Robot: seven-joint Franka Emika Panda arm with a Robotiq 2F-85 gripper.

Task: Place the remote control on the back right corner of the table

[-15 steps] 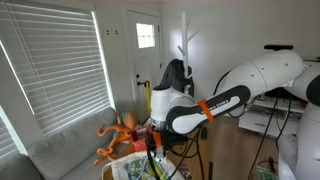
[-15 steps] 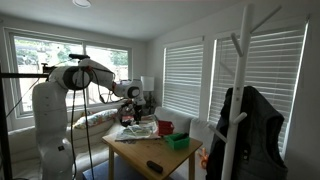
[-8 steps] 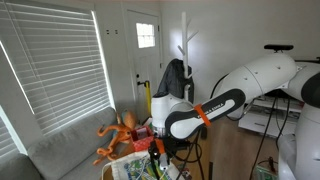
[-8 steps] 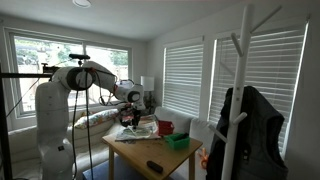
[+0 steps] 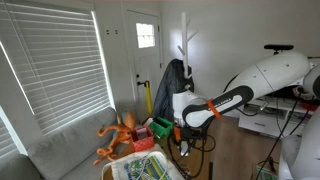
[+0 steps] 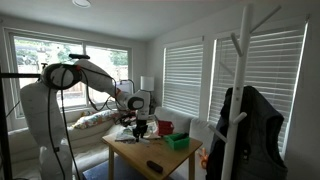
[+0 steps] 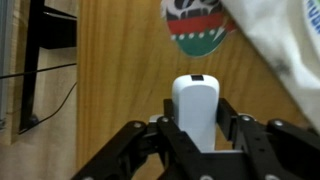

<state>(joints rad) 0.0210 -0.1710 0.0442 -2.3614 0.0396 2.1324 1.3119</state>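
In the wrist view a white remote control (image 7: 195, 105) stands lengthwise between my black fingers, its far end sticking out past the fingertips. My gripper (image 7: 198, 122) is shut on it and holds it above the brown wooden table (image 7: 110, 80). In both exterior views the gripper (image 6: 138, 125) (image 5: 183, 142) hangs over the table (image 6: 132, 157); the remote can be seen in the first but is hard to make out in the second.
A round red, green and black patterned item (image 7: 197, 22) and white cloth (image 7: 285, 45) lie ahead of the gripper. A green basket (image 6: 178, 142), a red basket (image 6: 165, 127) and a dark object (image 6: 155, 166) sit on the table. An orange octopus toy (image 5: 120, 135) is near the sofa. A coat rack (image 6: 240, 95) stands close by.
The arm has swung sideways over the table with the remote in the gripper, to the right in the first exterior view and away from the octopus toy.
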